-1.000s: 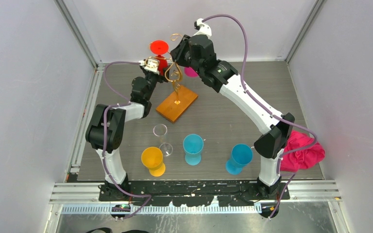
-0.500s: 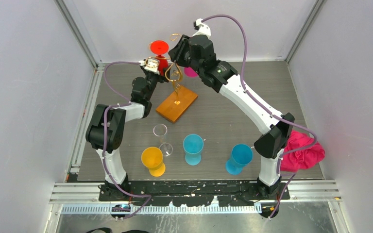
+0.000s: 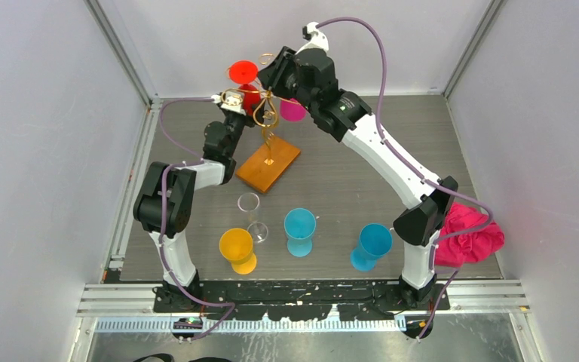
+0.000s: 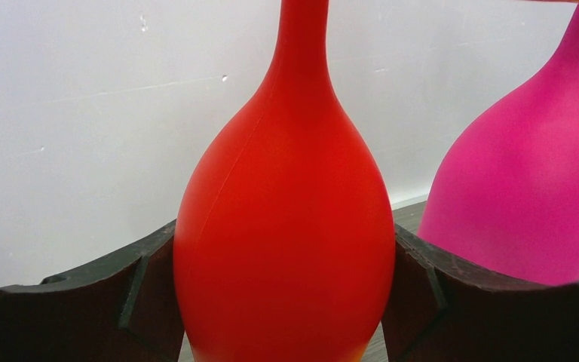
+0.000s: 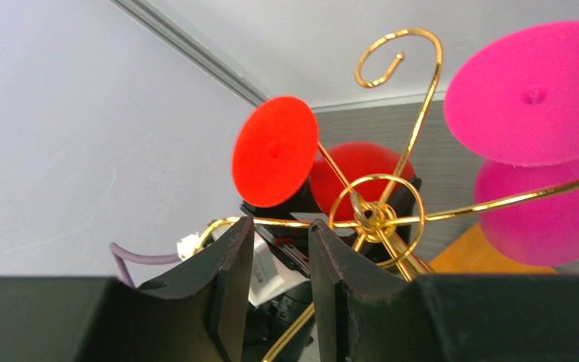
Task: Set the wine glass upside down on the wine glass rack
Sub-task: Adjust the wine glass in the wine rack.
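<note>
Setting: a robot lab test cell, not a home or a shop.

Evidence:
- Plain pale panel walls [image 3: 38,151] close the bay at 9, 12 and 3 o'clock. Bare aluminium posts [image 3: 121,51] join them at 11 and 1.
- Two white-and-black arms [image 3: 377,147] are bolted to a metal rail [image 3: 309,298] at 6 o'clock, with purple cables [image 3: 382,68] looping loose above them.
- The dark wood-grain surface [image 3: 347,173] carries staged props. Plastic goblets [image 3: 299,224] in yellow, teal and blue are lined up towards 6, and a pink cloth [image 3: 471,230] is bunched at 4.
- Lighting is flat and even, and the walls are lightly nicked and scratched.
</note>
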You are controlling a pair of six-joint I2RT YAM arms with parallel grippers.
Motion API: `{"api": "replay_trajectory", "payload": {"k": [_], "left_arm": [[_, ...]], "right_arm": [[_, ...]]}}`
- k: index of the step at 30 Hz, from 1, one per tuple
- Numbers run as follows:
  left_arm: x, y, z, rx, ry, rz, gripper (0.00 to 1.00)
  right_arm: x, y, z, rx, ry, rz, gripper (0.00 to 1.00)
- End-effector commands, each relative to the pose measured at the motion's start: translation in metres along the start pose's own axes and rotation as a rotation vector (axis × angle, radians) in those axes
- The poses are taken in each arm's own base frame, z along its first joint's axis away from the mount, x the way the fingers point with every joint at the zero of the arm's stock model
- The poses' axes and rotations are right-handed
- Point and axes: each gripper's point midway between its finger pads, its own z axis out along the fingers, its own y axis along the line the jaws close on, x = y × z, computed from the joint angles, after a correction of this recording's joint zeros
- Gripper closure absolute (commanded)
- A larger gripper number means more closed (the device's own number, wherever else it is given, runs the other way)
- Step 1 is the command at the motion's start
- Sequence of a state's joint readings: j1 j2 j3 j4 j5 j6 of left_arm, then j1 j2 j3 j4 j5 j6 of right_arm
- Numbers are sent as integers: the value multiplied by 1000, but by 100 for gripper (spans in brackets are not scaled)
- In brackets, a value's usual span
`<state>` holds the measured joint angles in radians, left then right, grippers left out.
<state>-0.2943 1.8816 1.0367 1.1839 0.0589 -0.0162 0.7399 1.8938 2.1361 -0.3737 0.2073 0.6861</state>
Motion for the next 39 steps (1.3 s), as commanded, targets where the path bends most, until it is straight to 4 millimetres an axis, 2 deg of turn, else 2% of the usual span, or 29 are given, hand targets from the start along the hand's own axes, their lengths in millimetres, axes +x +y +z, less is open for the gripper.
{"api": "replay_trajectory", "payload": {"k": [1,9,18,30,39], "left_arm": [[-68,5,3,-24,-229,-26,25],[-68,1,2,-4,-236,-41,25],[-69,-3,-1,18,-241,-51,25],[-72,-10,-1,52,-259,-83,26],[-74,-15,1,82,-265,-84,25]], "right_arm": [[-17,29,-1,-82,-44,48,61],[-15,31,10,-79,-46,47,61],[-22,20,24,-56,-53,38,61],[-32,5,33,-36,-48,49,61],[-27,0,42,-47,-10,70,61]]}}
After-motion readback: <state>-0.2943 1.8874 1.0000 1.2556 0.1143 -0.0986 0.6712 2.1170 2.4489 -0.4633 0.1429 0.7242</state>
